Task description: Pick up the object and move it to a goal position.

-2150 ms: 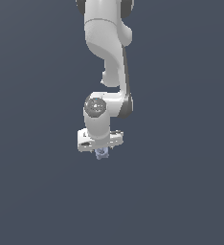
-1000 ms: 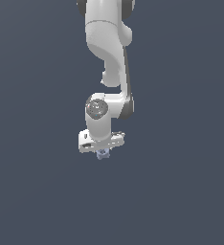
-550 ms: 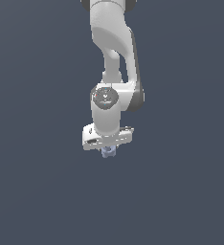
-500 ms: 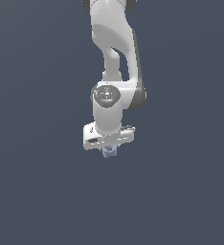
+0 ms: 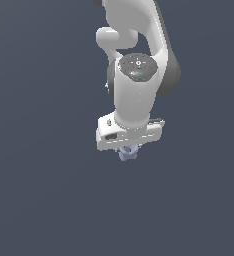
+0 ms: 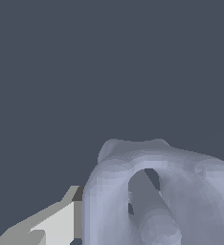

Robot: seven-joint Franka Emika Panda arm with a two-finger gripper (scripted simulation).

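Note:
The object [image 5: 128,152] is a small pale lavender-blue knobbly lump. It peeks out just under the white hand of my arm in the exterior view. My gripper [image 5: 129,151] is shut on it; the hand hides the fingers there. In the wrist view the object [image 6: 157,191] fills the near part of the picture, lumpy with a hollow in it, and one pale finger [image 6: 51,225] lies against its side. The other finger is hidden.
The white arm [image 5: 139,60] rises above the hand to the top of the exterior view. All around is a plain dark blue-grey background with no other things in view.
The arm has moved toward the exterior view's right and slightly up, with the object still in its grip, and the wrist has turned so its round top faces the camera more.

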